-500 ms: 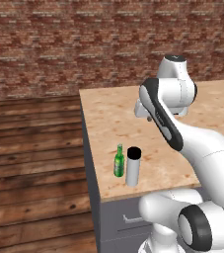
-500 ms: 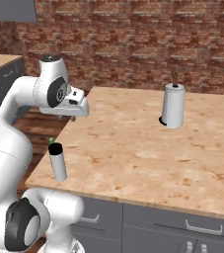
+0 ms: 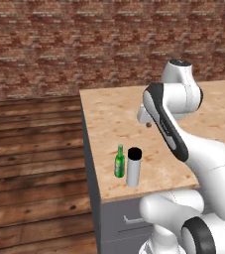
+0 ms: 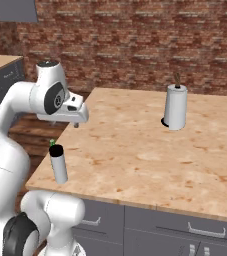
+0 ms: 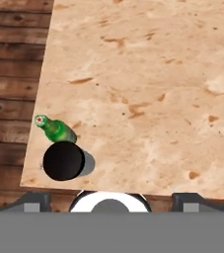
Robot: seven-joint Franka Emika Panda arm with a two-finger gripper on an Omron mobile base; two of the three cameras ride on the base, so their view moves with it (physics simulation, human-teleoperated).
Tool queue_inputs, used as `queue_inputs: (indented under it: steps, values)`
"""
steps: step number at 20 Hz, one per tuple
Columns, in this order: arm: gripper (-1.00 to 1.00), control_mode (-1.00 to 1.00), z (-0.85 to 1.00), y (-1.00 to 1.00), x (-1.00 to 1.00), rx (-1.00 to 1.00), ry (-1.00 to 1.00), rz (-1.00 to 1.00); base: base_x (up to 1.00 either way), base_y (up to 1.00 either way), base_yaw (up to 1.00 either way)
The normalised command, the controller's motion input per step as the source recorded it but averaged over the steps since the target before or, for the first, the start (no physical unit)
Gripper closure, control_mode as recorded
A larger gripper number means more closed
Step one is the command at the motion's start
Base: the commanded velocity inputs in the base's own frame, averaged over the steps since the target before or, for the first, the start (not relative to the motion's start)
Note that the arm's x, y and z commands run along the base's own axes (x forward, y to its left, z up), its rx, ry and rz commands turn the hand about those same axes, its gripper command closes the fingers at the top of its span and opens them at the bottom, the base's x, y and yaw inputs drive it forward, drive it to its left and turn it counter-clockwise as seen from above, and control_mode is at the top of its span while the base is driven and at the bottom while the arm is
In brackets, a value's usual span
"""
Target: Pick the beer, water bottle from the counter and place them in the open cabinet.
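The beer, a slim green bottle, stands near the counter's front left corner. The grey water bottle with a black cap stands right beside it. In the right base view the water bottle hides most of the beer. My gripper hangs over the counter to the right of both bottles, well above them and pointing down. In the hand view the beer and the water bottle's cap lie at lower left, and the fingertips stand far apart with nothing between them. The open cabinet is out of view.
A grey paper-towel roll on a round base stands far back on the counter. Grey drawers run under the top. A brick wall closes the back, and wooden floor lies left of the counter's edge.
The hand has sunk slightly toward the counter. Both bottles stand where they were.
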Motion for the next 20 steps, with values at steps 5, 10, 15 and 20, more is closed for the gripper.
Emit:
queue_inputs:
  steps: [5, 10, 15, 20]
  values:
    - [-1.0, -1.0, -0.11, 0.0, -0.52, 0.0, -0.07, 0.14, 0.0, 0.0, 0.0]
    - [-1.0, -1.0, -0.41, -0.13, -0.09, 0.0, 0.0, 0.2, 0.0, 0.0, 0.0]
    - [-1.0, -1.0, -0.41, -0.13, -0.07, 0.0, -0.15, 0.25, 0.0, 0.0, 0.0]
    - [-1.0, -1.0, -0.49, -0.06, -0.16, 0.02, -0.27, 0.31, 0.0, 0.0, 0.0]
